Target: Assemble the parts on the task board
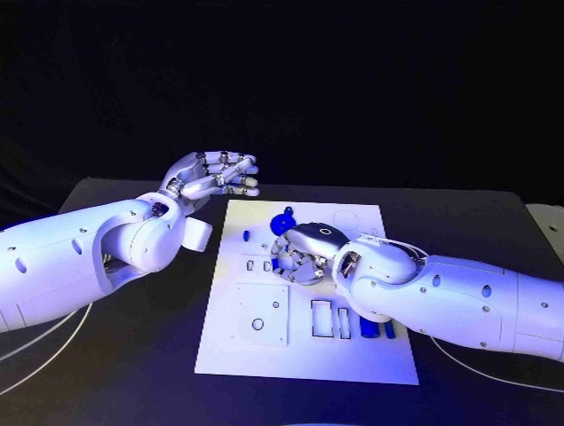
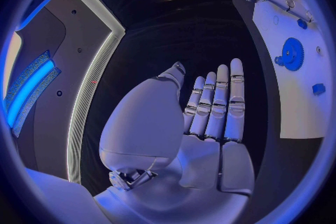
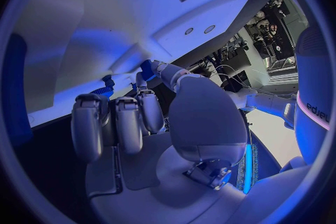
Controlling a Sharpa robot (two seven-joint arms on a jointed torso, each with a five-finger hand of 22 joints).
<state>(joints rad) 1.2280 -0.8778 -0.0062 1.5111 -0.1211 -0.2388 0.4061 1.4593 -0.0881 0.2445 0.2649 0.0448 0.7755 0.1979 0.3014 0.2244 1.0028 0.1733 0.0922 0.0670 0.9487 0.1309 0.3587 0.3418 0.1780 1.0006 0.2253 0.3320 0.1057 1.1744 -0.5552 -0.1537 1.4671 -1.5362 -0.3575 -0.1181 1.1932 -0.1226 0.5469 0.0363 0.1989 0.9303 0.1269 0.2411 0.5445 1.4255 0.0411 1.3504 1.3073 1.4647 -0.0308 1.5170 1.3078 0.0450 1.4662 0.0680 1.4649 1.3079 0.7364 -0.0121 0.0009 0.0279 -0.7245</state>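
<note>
The white task board (image 1: 305,351) lies in the middle of the black table. A blue gear (image 1: 282,222) stands near its far end and shows again in the left wrist view (image 2: 290,55). Two small blue parts (image 1: 377,327) lie by the board's right edge. My right hand (image 1: 305,253) is curled down over the board's middle. In the right wrist view its thumb and a fingertip meet on a small blue part (image 3: 147,69). My left hand (image 1: 211,176) hovers off the board's far left corner; its fingers (image 2: 213,103) are partly bent and hold nothing.
Recesses and outlined slots (image 1: 322,318) mark the near half of the board. A white object (image 1: 557,226) sits at the table's right edge. Cables (image 1: 26,351) trail under my left arm. Bare black table (image 1: 128,355) lies left of the board.
</note>
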